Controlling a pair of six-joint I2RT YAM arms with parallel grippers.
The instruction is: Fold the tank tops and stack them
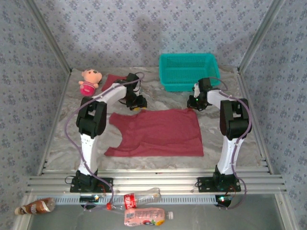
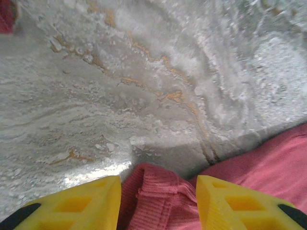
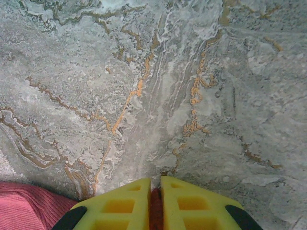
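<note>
A maroon tank top lies spread flat mid-table, straps toward the left. My left gripper is at its far edge, by the armpit. In the left wrist view the yellow fingers stand apart, with the bunched ribbed edge between them, so the left gripper is open. My right gripper is at the top's far right corner. In the right wrist view it is shut on a thin fold of the red cloth, with more of the tank top at lower left. Another tank top lies behind the left arm.
A teal mesh basket stands at the back right. A pink plush doll sits at the back left. Bottles lie below the rail in front of the arm bases, one more at the far left.
</note>
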